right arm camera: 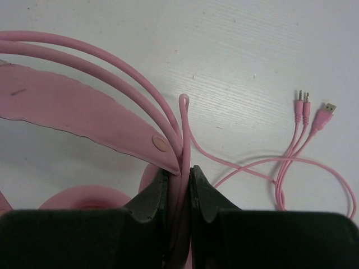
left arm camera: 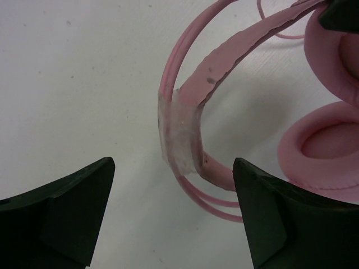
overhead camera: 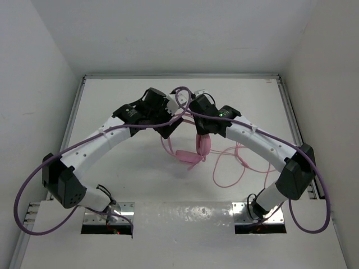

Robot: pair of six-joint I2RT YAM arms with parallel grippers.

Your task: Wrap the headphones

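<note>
The pink headphones (overhead camera: 193, 150) are being handled at the middle of the white table (overhead camera: 112, 101), between the two arms. The headband (right arm camera: 84, 112) and a fold of the thin cable (right arm camera: 247, 165) are being pinched in the clenched right gripper (right arm camera: 178, 172). The left gripper (left arm camera: 173, 163) is being held spread wide over the headband's taped stretch, apart from it. The cable's plugs (right arm camera: 311, 109) are lying nearby.
</note>
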